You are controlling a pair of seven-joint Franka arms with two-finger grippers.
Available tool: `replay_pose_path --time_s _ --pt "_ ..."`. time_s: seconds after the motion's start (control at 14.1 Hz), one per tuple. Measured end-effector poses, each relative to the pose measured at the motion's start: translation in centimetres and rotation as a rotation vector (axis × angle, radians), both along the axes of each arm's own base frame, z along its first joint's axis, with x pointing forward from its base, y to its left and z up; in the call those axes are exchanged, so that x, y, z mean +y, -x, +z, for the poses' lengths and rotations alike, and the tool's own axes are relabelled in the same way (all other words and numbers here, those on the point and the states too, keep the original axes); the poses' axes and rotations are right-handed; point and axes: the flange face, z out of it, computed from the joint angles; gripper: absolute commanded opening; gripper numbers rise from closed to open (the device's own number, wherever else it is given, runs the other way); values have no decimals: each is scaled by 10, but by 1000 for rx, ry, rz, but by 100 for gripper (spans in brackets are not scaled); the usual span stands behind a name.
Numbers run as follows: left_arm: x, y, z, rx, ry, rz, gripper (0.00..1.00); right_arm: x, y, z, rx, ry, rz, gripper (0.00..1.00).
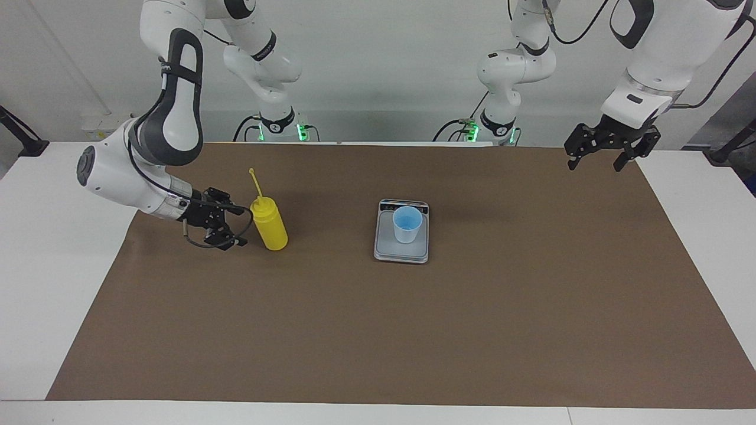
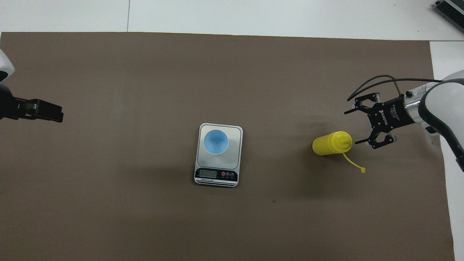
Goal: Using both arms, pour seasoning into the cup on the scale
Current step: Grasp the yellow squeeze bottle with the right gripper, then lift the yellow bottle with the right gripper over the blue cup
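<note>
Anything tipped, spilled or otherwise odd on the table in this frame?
Nothing stands out. The yellow bottle stands upright, its cap strap sticking up loose; the cup sits upright on the scale. No spill on the brown mat. The open right gripper is beside the bottle; the open left gripper waits raised.

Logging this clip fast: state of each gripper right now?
Left gripper: open, empty, raised over the mat's edge.
Right gripper: open, empty, beside the yellow squeeze bottle.
</note>
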Motion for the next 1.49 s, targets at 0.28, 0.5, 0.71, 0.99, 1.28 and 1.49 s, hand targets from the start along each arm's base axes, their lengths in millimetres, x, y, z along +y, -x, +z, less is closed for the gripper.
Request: replay_pose_path --time_s 0.28,0.5,0.71,0.99,1.28,1.49 --pt "1 1 0 0 -1 2 100 19 16 -14 41 -44 -4 100" --pt "10 0 1 -4 42 26 100 44 19 -12 41 -50 27 0" --pt "19 -1 2 -5 70 37 100 68 10 -7 25 7 -40 0" --pt "17 0 3 -8 70 13 100 124 -6 6 -57 159 -129 0" --pt "18 0 3 -9 69 -7 100 203 -10 36 -138 376 -122 0" --pt "18 0 3 -9 69 -7 100 248 -9 62 -221 501 -105 0"
